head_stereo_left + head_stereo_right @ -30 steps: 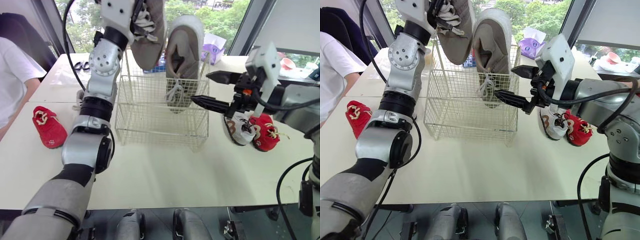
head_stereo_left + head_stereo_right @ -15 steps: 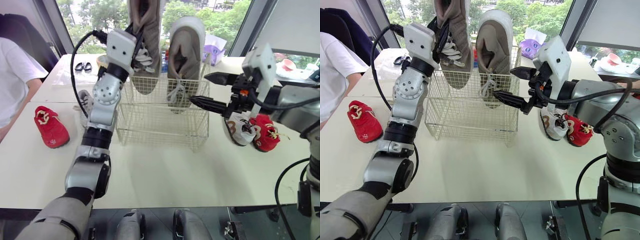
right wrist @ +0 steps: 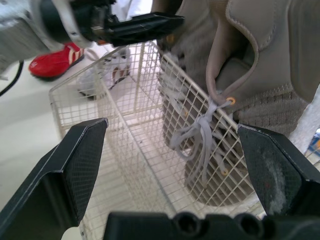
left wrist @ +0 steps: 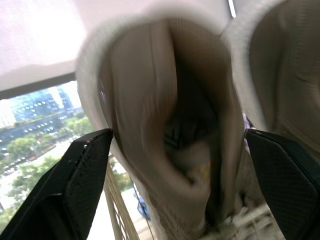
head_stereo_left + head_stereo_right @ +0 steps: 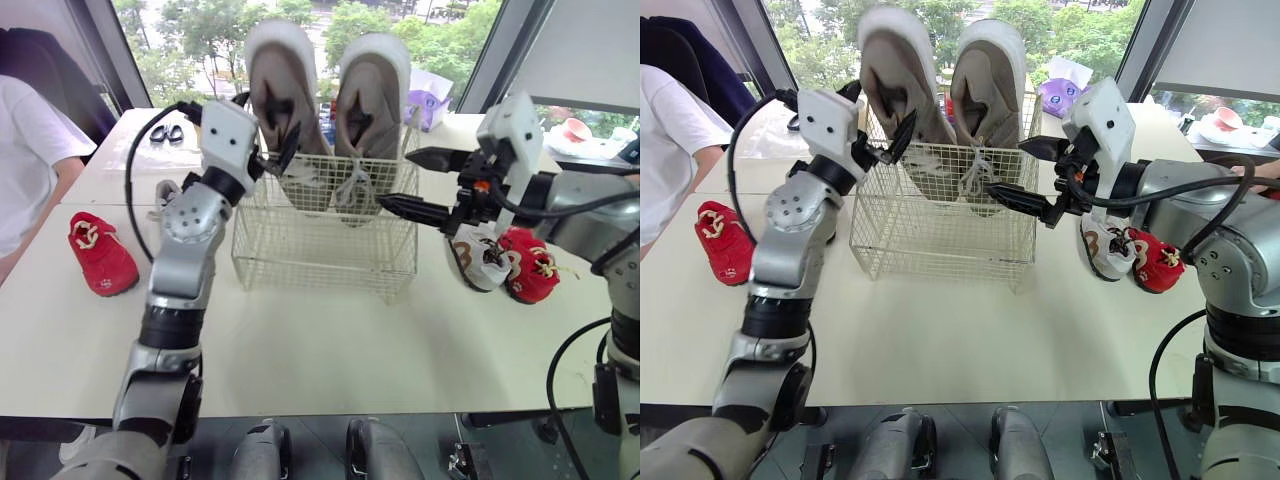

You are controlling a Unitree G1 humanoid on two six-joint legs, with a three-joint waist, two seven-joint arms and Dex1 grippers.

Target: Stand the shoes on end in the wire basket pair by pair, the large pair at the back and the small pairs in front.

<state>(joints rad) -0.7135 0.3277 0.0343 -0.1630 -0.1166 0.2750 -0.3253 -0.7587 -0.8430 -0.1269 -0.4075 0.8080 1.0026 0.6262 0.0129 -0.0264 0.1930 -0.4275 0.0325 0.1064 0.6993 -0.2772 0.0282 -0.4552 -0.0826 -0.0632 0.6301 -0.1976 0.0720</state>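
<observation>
Two large beige shoes stand on end side by side at the back of the wire basket (image 5: pixel 325 262), the left one (image 5: pixel 283 92) and the right one (image 5: pixel 372 92). My left gripper (image 5: pixel 270 152) is at the basket's left top rim, open, its fingers (image 4: pixel 75 185) wide on either side of the left beige shoe (image 4: pixel 165 125). My right gripper (image 5: pixel 425 183) hovers open just right of the basket, nothing between its fingers. A small red shoe (image 5: pixel 100 255) and a small white shoe (image 5: pixel 165 197) lie left of the basket. Another small white shoe (image 5: pixel 480 258) and red shoe (image 5: pixel 530 265) lie to the right.
A person in a white shirt (image 5: pixel 25 150) sits at the table's left edge. A purple and white bag (image 5: pixel 428 88) sits behind the basket, and a dark pair of scissors (image 5: pixel 165 132) lies at the back left. The basket's front half holds nothing.
My left arm has come down and set the left beige shoe into the basket beside the other, and its fingers have opened. The right gripper has stayed put.
</observation>
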